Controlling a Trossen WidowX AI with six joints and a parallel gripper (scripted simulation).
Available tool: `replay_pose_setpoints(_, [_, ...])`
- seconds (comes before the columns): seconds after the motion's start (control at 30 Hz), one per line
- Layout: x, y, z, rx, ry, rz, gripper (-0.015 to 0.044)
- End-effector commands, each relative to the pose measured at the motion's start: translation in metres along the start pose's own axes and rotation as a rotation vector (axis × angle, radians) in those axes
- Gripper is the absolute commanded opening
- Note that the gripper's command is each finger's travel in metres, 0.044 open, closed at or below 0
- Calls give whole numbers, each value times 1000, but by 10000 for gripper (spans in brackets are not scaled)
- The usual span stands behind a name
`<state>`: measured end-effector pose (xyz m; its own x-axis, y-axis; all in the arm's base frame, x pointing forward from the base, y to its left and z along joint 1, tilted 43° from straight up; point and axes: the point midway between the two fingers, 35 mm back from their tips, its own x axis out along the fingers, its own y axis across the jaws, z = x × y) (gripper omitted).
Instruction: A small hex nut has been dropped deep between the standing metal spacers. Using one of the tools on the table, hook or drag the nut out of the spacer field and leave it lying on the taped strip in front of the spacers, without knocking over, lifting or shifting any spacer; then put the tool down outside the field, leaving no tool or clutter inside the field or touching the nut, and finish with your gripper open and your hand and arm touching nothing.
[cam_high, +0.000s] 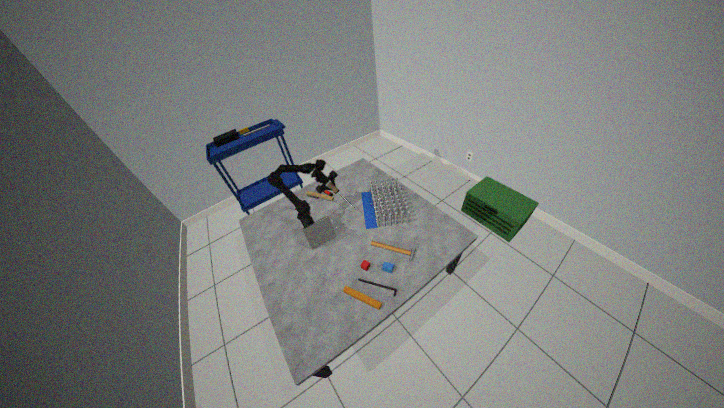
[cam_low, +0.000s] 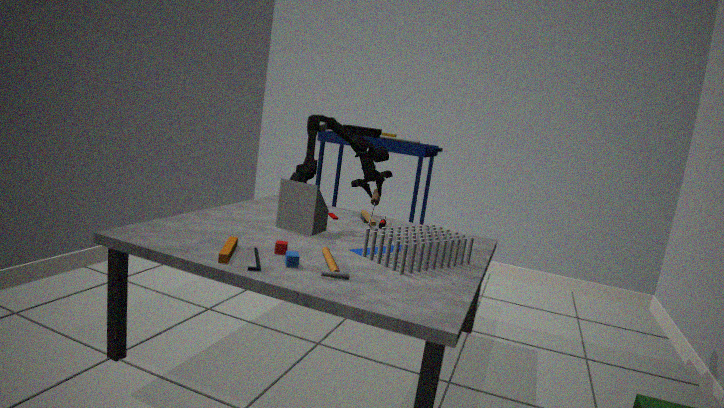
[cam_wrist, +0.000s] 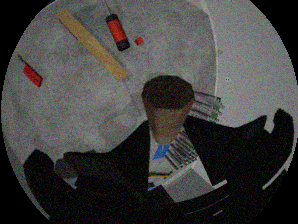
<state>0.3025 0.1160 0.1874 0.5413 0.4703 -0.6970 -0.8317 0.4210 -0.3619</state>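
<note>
My gripper (cam_high: 331, 185) (cam_low: 374, 190) (cam_wrist: 165, 121) is shut on a hook tool (cam_low: 375, 196) (cam_wrist: 166, 99) with a brown wooden handle and a thin metal shaft (cam_high: 347, 200) that points down at the table. It hangs above the table, left of the blue taped strip (cam_high: 368, 209) (cam_low: 377, 250) (cam_wrist: 158, 152). The field of standing metal spacers (cam_high: 390, 202) (cam_low: 420, 245) (cam_wrist: 206, 106) lies just beyond the strip. The hex nut is hidden among the spacers.
A wooden stick (cam_high: 319, 195) (cam_wrist: 93, 43) and a red-and-black tool (cam_high: 329, 193) (cam_wrist: 119, 31) lie below the gripper. Nearer the front lie a wooden-handled tool (cam_high: 392, 248), red cube (cam_high: 365, 264), blue cube (cam_high: 388, 267), black hex key (cam_high: 377, 286) and orange block (cam_high: 362, 297). A blue cart (cam_high: 245, 139) stands behind.
</note>
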Motion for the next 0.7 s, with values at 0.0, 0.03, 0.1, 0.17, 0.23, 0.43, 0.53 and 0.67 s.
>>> replay_pose_setpoints(0.0, [-4,-1,6,145,-43,-3,0])
replay_pose_setpoints(0.03, [-5,-2,7,179,-52,-2,0])
replay_pose_setpoints(0.1, [-6,-2,9,245,-68,2,0])
replay_pose_setpoints(0.17, [-8,-2,11,312,-84,7,0])
replay_pose_setpoints(0.23, [-9,-3,13,378,-100,13,0])
replay_pose_setpoints(0.43, [-14,-4,20,577,-146,37,0])
replay_pose_setpoints(0.53, [-16,-4,23,675,-167,53,0])
replay_pose_setpoints(0.67, [-19,-5,27,808,-195,79,0])
